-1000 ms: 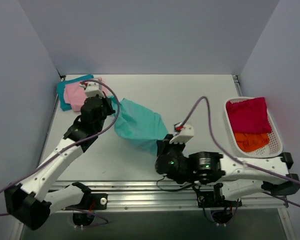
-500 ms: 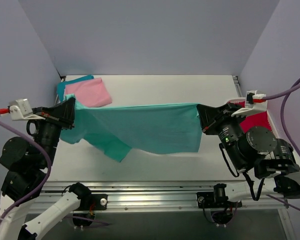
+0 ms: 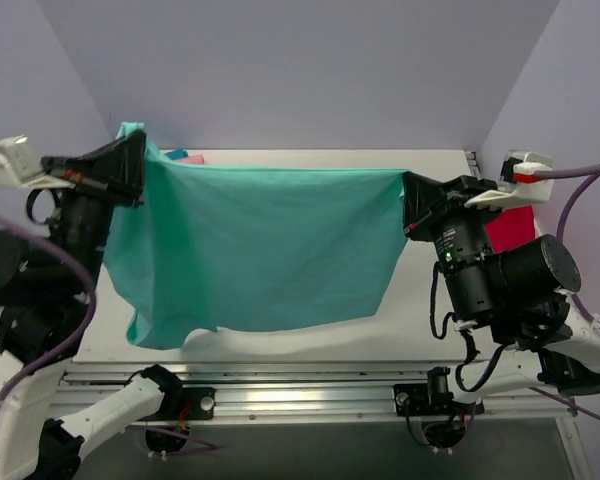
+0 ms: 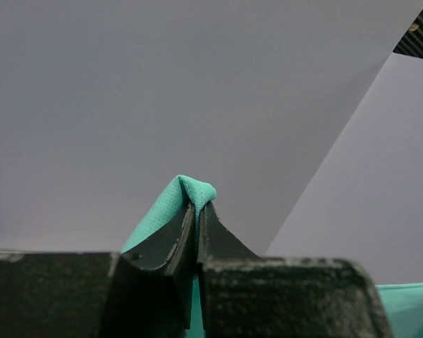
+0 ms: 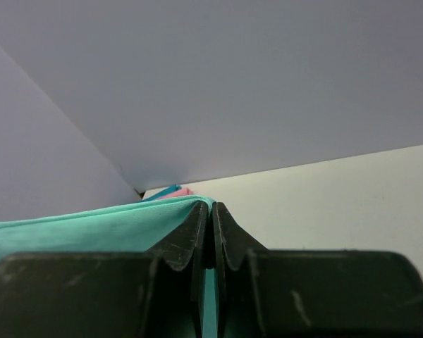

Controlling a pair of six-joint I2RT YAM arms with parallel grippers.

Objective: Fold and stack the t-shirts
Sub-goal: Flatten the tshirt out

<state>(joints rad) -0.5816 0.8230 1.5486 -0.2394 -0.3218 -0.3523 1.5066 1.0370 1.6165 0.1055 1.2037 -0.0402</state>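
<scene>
Two claws hold one shirt spread in the air above the table (image 3: 280,160). Over the table's left edge, the left gripper (image 3: 130,145) is pinched almost closed on the top left corner of the mint green tee (image 3: 260,250). Its wrist view shows a small peak of green cloth poking up between the black fingers (image 4: 173,243).

From there the tee hangs as a wide sheet over the middle of the table. Its top hem is taut and level, and its lower edge droops toward the table's near edge, lowest on the left. I cannot tell whether it touches the table.

Behind it, at the table's far left corner, slivers of the teal blue tee (image 5: 166,191) and pink tee (image 5: 185,191) peek out. Over the table's right side, the right gripper (image 3: 408,192) is clamped fully closed on the tee's other top corner. At the table's right edge, a patch of the crimson tee (image 3: 508,225) shows behind that arm.
</scene>
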